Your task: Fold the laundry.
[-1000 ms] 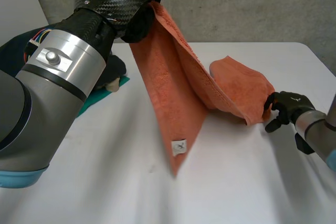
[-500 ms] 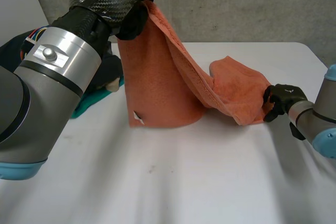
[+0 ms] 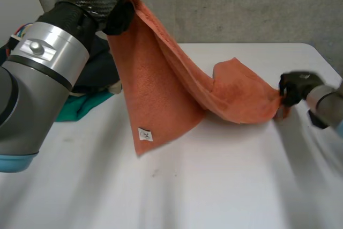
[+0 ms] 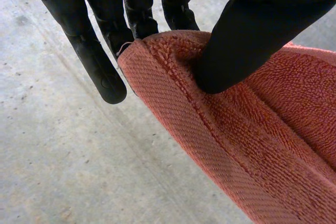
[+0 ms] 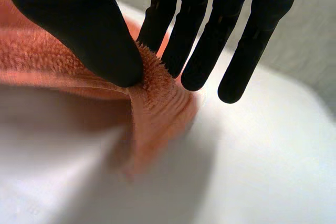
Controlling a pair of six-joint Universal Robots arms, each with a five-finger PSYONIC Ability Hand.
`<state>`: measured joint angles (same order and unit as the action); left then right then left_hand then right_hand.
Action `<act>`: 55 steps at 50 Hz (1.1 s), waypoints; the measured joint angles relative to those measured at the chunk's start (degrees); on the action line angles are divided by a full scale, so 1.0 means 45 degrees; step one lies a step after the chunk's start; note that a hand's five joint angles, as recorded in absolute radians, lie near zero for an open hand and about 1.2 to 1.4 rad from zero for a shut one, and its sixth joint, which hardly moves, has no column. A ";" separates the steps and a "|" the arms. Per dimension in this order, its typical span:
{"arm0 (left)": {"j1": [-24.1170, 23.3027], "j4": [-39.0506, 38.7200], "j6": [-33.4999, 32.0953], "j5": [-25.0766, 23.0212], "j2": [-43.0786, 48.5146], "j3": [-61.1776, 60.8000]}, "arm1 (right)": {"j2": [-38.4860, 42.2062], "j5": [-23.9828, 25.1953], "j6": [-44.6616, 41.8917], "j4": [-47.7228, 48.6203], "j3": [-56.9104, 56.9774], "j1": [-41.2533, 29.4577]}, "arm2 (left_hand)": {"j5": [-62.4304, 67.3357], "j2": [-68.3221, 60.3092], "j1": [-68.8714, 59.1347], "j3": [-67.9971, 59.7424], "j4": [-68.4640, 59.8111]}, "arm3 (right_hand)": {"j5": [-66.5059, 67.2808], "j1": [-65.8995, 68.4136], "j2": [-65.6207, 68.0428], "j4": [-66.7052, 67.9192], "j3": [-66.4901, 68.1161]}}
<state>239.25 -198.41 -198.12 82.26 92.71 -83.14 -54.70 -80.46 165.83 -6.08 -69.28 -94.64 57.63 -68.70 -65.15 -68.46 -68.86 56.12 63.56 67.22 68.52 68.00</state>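
Note:
An orange towel (image 3: pixel 177 87) stretches between both hands above the white table (image 3: pixel 214 186). My left hand (image 3: pixel 119 17) holds one corner high at the back left, thumb pinching the towel's edge (image 4: pixel 173 72) against the fingers. From there the towel hangs down, its lower corner with a white label (image 3: pixel 144 134) near the table. My right hand (image 3: pixel 296 86) is at the table's right, low over it, pinching the opposite corner (image 5: pixel 152 77) between thumb and fingers. The towel sags in the middle between the two grips.
A teal cloth (image 3: pixel 80 105) and a dark garment (image 3: pixel 99 68) lie at the table's left behind my left arm. A grey wall (image 3: pixel 241 4) runs along the back.
My right hand has closed on the towel's corner and pulled it to the right. My left hand has carried its corner further left, and the hanging part has swung left.

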 measured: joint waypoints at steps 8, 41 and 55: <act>0.0819 0.1245 -0.0019 -0.0049 -0.0467 -0.0101 | -0.4327 0.1062 -0.4135 -0.2963 -0.0295 0.1611 | 0.0000 0.0001 0.0000 0.0000 0.0000 | 0.0111 0.0000 0.0000 0.0003 0.0002; 0.2757 -0.1405 -0.1388 -0.0355 0.6983 0.7583 | -0.2206 -0.1478 -0.4848 0.1346 0.4269 0.1372 | 0.0000 -0.0014 0.0001 -0.0017 -0.0006 | 0.0111 0.0000 0.0128 0.0014 0.0063; 0.2914 -0.5404 -0.0272 -0.0529 0.7092 0.7072 | -0.2608 -0.0615 -0.3568 0.6455 0.2186 0.0879 | 0.0076 -0.0018 0.0001 -0.0018 -0.0006 | 0.0484 0.0001 0.0128 0.0022 0.0064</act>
<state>252.36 -222.73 -199.34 79.88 124.63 -51.32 -66.43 -83.23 149.77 22.97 -59.44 -90.68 57.97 -68.78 -65.14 -68.54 -68.89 58.30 63.57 67.80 68.63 68.29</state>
